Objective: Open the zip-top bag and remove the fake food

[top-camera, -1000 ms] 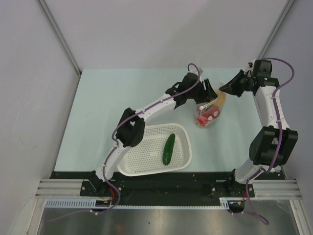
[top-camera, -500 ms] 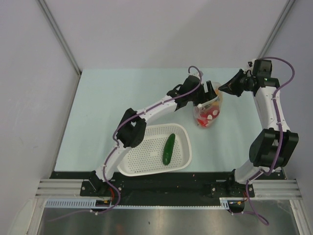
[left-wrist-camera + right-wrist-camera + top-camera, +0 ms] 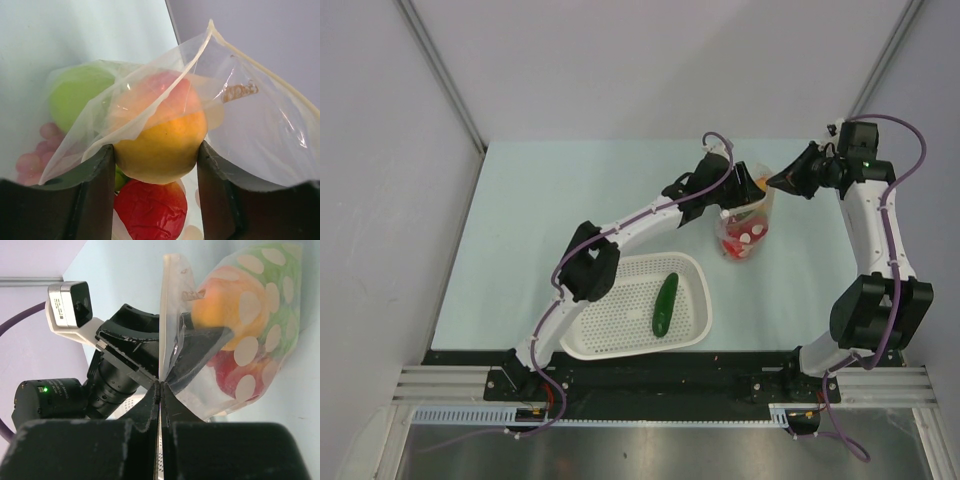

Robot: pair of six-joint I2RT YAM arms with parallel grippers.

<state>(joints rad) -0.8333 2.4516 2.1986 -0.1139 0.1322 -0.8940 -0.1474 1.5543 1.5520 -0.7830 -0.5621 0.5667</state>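
The clear zip-top bag (image 3: 741, 238) stands at the back right of the table, mouth up, with fake food inside. My left gripper (image 3: 747, 196) reaches into the mouth. In the left wrist view its fingers (image 3: 95, 200) press both sides of an orange-yellow fruit (image 3: 160, 145), with a red fruit (image 3: 150, 212) below and a green fruit (image 3: 75, 95) to the left. My right gripper (image 3: 773, 181) is shut on the bag's rim (image 3: 167, 315), holding it up. The dark green cucumber (image 3: 665, 303) lies in the white basket (image 3: 610, 335).
The white perforated basket sits near the front middle, under the left arm's elbow. Pink grapes (image 3: 35, 150) show through the bag. Grey walls stand behind and beside the table.
The left gripper has gone deeper into the bag's mouth, around the orange fruit. The bag has been drawn more upright. The right gripper has barely moved.
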